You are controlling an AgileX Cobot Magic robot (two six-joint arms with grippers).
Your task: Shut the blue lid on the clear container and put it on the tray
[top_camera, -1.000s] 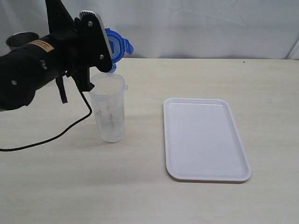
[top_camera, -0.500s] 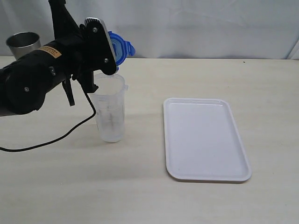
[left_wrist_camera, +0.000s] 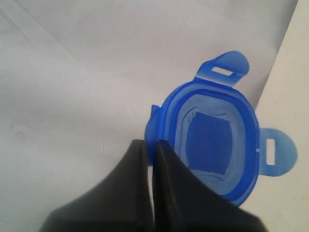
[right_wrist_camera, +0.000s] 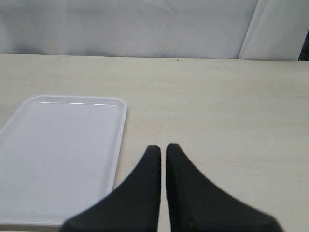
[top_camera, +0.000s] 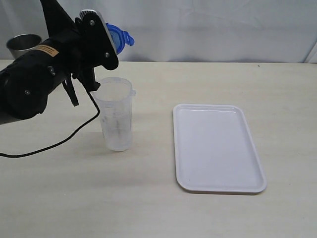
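The left black gripper (left_wrist_camera: 149,143) pinches the bright blue plastic lid (left_wrist_camera: 218,145), tilted, high at twelve o'clock of the tall clear plastic container (top_camera: 116,115). It wants levelling and centring over the rim before pressing. The flat white tray (top_camera: 218,148) lies at three o'clock; the right gripper (right_wrist_camera: 163,147) is pressed together, empty.

The bench (top_camera: 198,213) is a flat, pale beige surface with a faint grain, spanning the full width of the scene. A small dark speck (top_camera: 258,65) lies near its far edge. Behind it hangs a white fabric backdrop (top_camera: 223,29) with soft creases, meeting the bench along a straight horizontal line; at the right a brighter panel (right_wrist_camera: 270,29) overlaps it at a slant. Lighting is even and diffuse, with only weak shadows on the bench.
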